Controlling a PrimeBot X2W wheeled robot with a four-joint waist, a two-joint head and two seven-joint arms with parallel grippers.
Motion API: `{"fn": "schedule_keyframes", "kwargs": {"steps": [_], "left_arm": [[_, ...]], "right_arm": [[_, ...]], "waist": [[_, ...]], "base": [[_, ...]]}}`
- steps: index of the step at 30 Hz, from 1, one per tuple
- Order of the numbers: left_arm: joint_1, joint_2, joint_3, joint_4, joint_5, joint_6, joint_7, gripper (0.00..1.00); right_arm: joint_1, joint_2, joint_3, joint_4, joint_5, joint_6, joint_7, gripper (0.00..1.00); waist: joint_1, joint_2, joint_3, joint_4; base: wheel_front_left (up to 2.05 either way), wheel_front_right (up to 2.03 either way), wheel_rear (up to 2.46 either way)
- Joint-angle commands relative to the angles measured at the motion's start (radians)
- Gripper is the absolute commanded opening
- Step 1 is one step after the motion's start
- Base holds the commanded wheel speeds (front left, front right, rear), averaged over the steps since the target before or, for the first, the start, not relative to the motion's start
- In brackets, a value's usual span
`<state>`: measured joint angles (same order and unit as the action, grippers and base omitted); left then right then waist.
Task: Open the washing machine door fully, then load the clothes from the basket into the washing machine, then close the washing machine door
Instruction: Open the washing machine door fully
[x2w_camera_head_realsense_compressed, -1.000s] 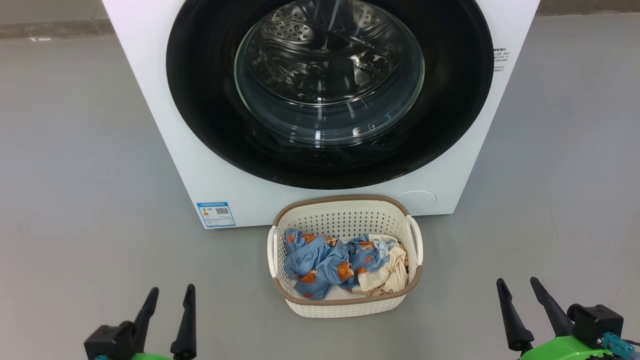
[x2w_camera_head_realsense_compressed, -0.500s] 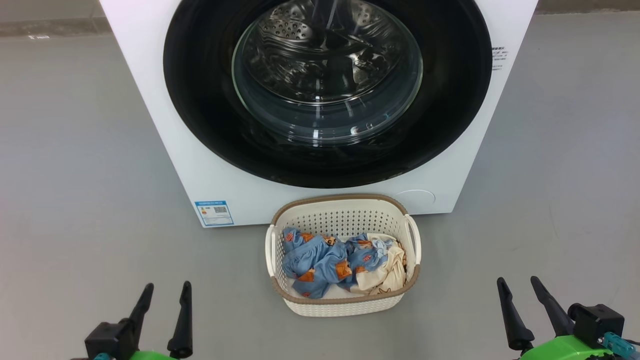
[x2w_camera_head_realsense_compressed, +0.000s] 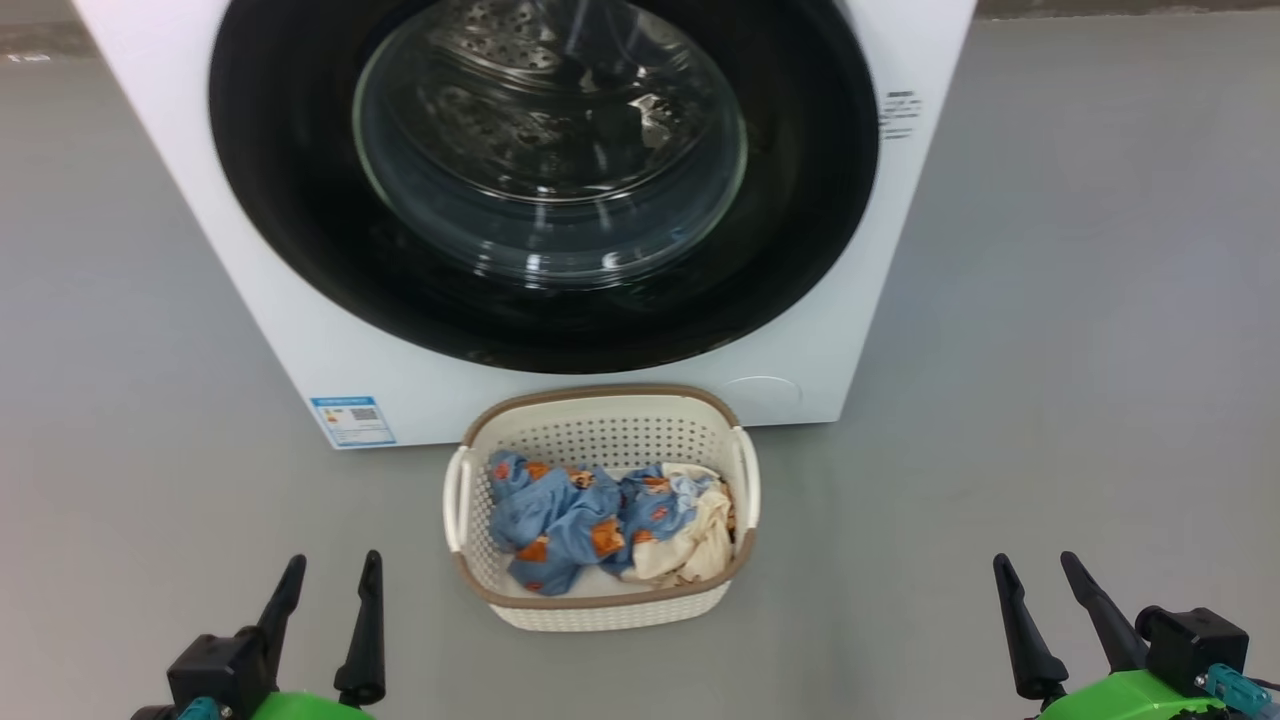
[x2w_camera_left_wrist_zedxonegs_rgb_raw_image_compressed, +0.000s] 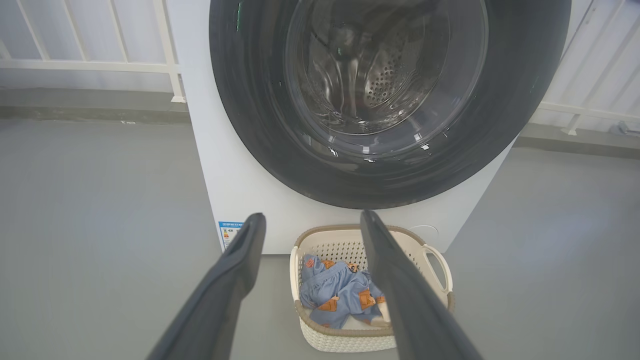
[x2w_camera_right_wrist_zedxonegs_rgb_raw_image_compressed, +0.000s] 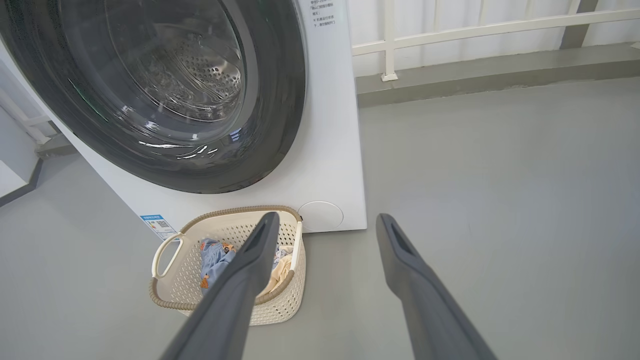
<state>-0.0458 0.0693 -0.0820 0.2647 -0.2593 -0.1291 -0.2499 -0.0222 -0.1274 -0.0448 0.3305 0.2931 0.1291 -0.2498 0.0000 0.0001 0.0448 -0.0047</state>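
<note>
The washing machine (x2w_camera_head_realsense_compressed: 300, 340) is a white box on the grey floor, and its round black door (x2w_camera_head_realsense_compressed: 290, 200) with the domed glass window stands slightly ajar. Close before it stands the cream basket (x2w_camera_head_realsense_compressed: 600, 392) holding the clothes (x2w_camera_head_realsense_compressed: 560, 515), blue with orange patches and a cream piece. My left gripper (x2w_camera_head_realsense_compressed: 335, 560) hangs open at the lower left, short of the basket. My right gripper (x2w_camera_head_realsense_compressed: 1033, 560) hangs open at the lower right, farther from it. In the left wrist view the gripper (x2w_camera_left_wrist_zedxonegs_rgb_raw_image_compressed: 312, 216) frames the basket (x2w_camera_left_wrist_zedxonegs_rgb_raw_image_compressed: 440, 260). In the right wrist view the gripper (x2w_camera_right_wrist_zedxonegs_rgb_raw_image_compressed: 328, 217) stands right of the basket (x2w_camera_right_wrist_zedxonegs_rgb_raw_image_compressed: 165, 250).
A white railing (x2w_camera_left_wrist_zedxonegs_rgb_raw_image_compressed: 100, 65) on a low dark curb runs behind the machine, seen again as the railing (x2w_camera_right_wrist_zedxonegs_rgb_raw_image_compressed: 450, 35) to its right. Bare grey floor (x2w_camera_head_realsense_compressed: 1050, 350) spreads on both sides of the machine and basket.
The whole head picture has shifted, with machine and basket now further left in it: the camera moved. Both grippers keep their places in the view and stay open.
</note>
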Motion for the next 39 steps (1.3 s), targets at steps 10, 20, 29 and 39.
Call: {"fn": "schedule_keyframes", "kwargs": {"steps": [10,20,29,39], "left_arm": [[-0.045,0.006,0.037,-0.03,-0.001,-0.002,-0.012,1.0],[-0.051,0.004,0.038,-0.053,-0.042,-0.002,-0.012,1.0],[-0.053,0.001,0.032,-0.052,-0.044,-0.002,-0.012,1.0],[-0.052,-0.006,0.026,-0.054,-0.049,-0.002,-0.012,1.0]], "right_arm": [[-0.027,-0.01,0.019,-0.027,0.001,0.002,-0.012,1.0],[-0.035,-0.006,0.01,-0.029,0.001,0.002,-0.012,1.0],[-0.042,-0.006,0.011,-0.025,0.001,0.002,-0.012,1.0],[-0.088,0.008,0.025,-0.048,0.041,0.002,-0.012,0.0]], "waist": [[0.0,-0.0001,0.007,-0.002],[0.0,-0.0001,0.018,0.0],[0.0,-0.0001,0.024,0.006],[0.0,-0.0001,0.036,0.013]], "base": [[1.23,1.23,-2.46],[0.87,0.87,-1.74],[0.16,0.16,-0.32],[0.0,0.0,0.0]]}}
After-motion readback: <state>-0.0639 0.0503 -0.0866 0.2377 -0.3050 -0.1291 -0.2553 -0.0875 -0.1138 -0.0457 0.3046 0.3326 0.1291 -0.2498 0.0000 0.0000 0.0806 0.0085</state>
